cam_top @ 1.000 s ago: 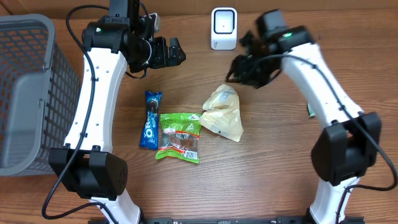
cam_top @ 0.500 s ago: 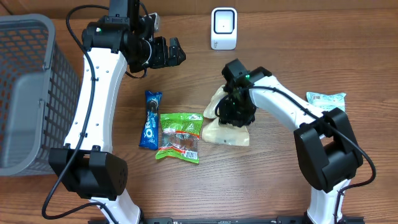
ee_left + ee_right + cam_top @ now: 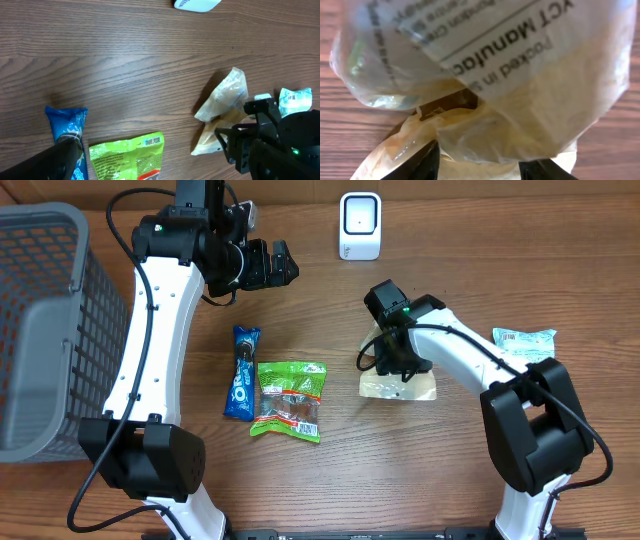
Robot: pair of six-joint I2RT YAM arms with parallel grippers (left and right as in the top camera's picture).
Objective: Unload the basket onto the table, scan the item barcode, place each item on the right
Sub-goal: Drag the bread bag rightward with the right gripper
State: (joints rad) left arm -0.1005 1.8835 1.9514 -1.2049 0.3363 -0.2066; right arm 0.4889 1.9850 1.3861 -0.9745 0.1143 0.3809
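The item is a clear bag of pale yellow contents [image 3: 410, 387] with a printed white label, lying right of the table's centre. My right gripper [image 3: 395, 362] is down on it. In the right wrist view the bag [image 3: 520, 100] fills the frame and bulges between the two black fingers [image 3: 427, 160], which are opening at its lower part. The white barcode scanner [image 3: 360, 225] stands at the back of the table, its edge also showing in the left wrist view as the scanner [image 3: 197, 4]. My left gripper [image 3: 288, 266] hangs open and empty at the back left, above the table.
A blue Oreo pack [image 3: 241, 372] and a green snack bag [image 3: 290, 400] lie left of the clear bag. A pale teal packet [image 3: 522, 340] lies near the right arm. A grey plastic basket [image 3: 40, 330] stands at the left edge.
My right arm swung from near the scanner down onto the clear bag and took hold of it. The bag has since slid right and turned. The left arm has not moved.
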